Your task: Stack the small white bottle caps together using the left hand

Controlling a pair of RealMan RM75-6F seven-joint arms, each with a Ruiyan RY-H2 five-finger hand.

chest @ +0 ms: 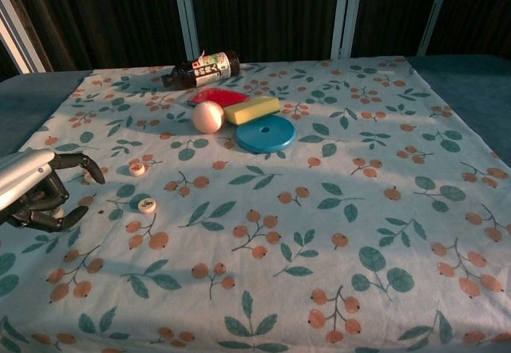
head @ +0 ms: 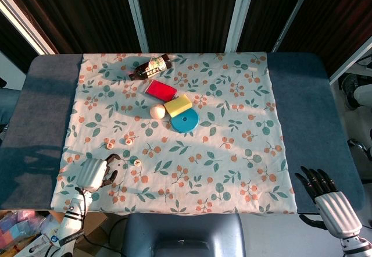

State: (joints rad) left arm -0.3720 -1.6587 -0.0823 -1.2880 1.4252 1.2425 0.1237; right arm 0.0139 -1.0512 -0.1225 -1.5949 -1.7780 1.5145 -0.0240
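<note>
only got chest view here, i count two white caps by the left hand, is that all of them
Observer: No. Head view shows a third cap on the cloth, left of those two and just beyond the left hand, not touching it.
Operator: ok, and the right hand? not in my frame at all
Observer: The right hand is off the cloth, by the table's near right corner, fingers spread and holding nothing.

Cloth (head: 232, 123) white w/ green leaves, orange berries; disc (head: 185, 120) blue; sponge (head: 178, 104) yellow; caps (chest: 147, 205) white.
</note>
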